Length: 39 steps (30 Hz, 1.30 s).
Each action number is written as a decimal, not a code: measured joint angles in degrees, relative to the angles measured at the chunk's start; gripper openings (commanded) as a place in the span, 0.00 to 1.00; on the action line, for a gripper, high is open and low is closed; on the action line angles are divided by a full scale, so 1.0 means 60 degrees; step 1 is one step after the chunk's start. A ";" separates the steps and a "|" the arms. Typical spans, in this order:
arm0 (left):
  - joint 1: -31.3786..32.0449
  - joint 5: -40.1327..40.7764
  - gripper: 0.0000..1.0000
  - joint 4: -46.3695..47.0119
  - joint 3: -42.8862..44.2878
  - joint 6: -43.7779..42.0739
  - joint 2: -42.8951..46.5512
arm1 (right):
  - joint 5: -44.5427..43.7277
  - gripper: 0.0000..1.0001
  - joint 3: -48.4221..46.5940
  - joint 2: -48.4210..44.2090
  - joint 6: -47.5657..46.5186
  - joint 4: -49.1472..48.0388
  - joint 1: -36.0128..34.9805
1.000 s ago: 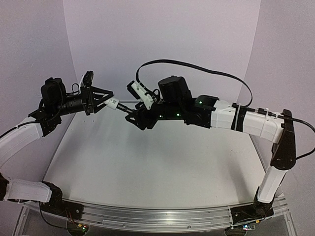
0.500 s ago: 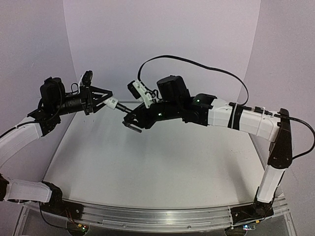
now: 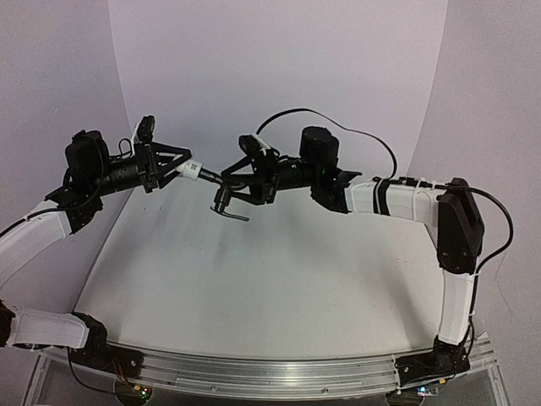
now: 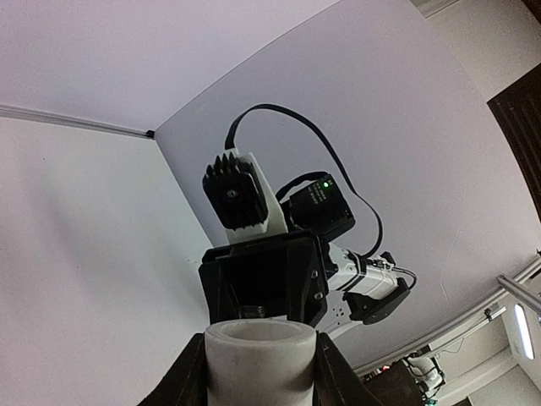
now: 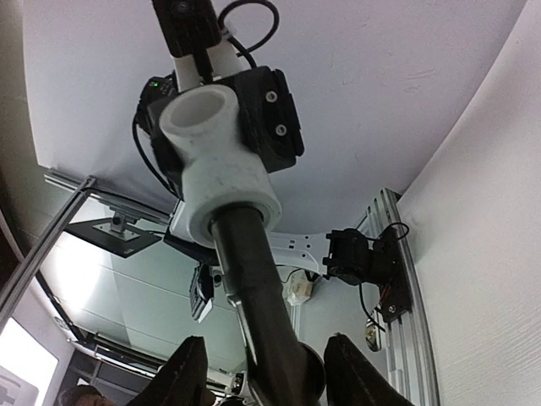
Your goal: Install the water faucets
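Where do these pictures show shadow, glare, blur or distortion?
Top view: even light, with only a faint shadow on the table below the tap. Left wrist: the fitting is very near and looks slightly soft. Right wrist: washed-out glare at lower left.

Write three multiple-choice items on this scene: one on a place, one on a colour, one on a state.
1. Where is the stubby white cylindrical fitting? A. in the left hand, raised over the white table; B. lying flat on that table; C. on the floor.
2. What colour is the small T-shaped tap with a lever handle? A. red; B. black; C. yellow.
3. How do tap and fitting stand? A. far apart; B. stacked loose on the table; C. the tap's stem runs into the fitting's end.
Answers: A, the top view shows it clamped in mid-air; B, its stem and lever are black; C, the right wrist view shows the stem entering the fitting.
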<state>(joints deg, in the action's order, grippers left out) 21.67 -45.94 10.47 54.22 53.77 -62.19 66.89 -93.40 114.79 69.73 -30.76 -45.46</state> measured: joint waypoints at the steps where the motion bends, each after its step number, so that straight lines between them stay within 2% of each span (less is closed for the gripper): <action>1: 0.0012 -0.0043 0.00 -0.0005 0.0005 -0.0021 0.0028 | -0.0033 0.69 0.0057 -0.0040 0.0131 -0.0252 0.0085; 5: 0.0033 -0.0070 0.00 -0.0276 0.0006 -0.0122 0.0142 | -0.0423 0.86 0.0475 -0.0532 -0.0729 0.0225 0.0458; 11: 0.0033 0.0123 0.00 -0.0595 0.0017 -0.0295 0.0200 | -0.2363 0.98 0.0715 -0.1650 -0.4150 0.3062 0.0669; 16: 0.0033 0.0194 0.00 -0.0768 0.0021 -0.0372 0.0168 | -0.6071 0.98 0.1490 -0.3425 -0.7805 0.4853 -0.0157; 21: 0.0030 0.0197 0.00 -0.0777 0.0035 -0.0447 0.0070 | -1.0348 0.98 0.1535 -0.4202 -1.1894 0.5155 -0.2899; 24: 0.0033 0.0225 0.00 -0.0789 0.0035 -0.0465 0.0029 | -1.2239 0.98 0.1520 -0.3974 -1.3760 0.5153 -0.4242; 28: 0.0033 0.0277 0.00 -0.0799 0.0035 -0.0465 0.0025 | -1.4616 0.98 0.1231 -0.2935 -1.5840 0.5032 -0.5169; 33: 0.0033 0.0295 0.00 -0.0807 0.0035 -0.0462 0.0025 | -1.6713 0.98 0.0770 -0.1442 -1.7598 0.4788 -0.5618; 39: 0.0029 0.0349 0.00 -0.0810 0.0035 -0.0465 0.0022 | -1.7964 0.98 0.0474 -0.0788 -1.8877 0.4428 -0.5632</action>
<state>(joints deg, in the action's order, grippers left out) 21.85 -43.84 5.61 54.43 50.98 -62.06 -40.89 -90.56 110.06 -43.53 -4.19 -79.25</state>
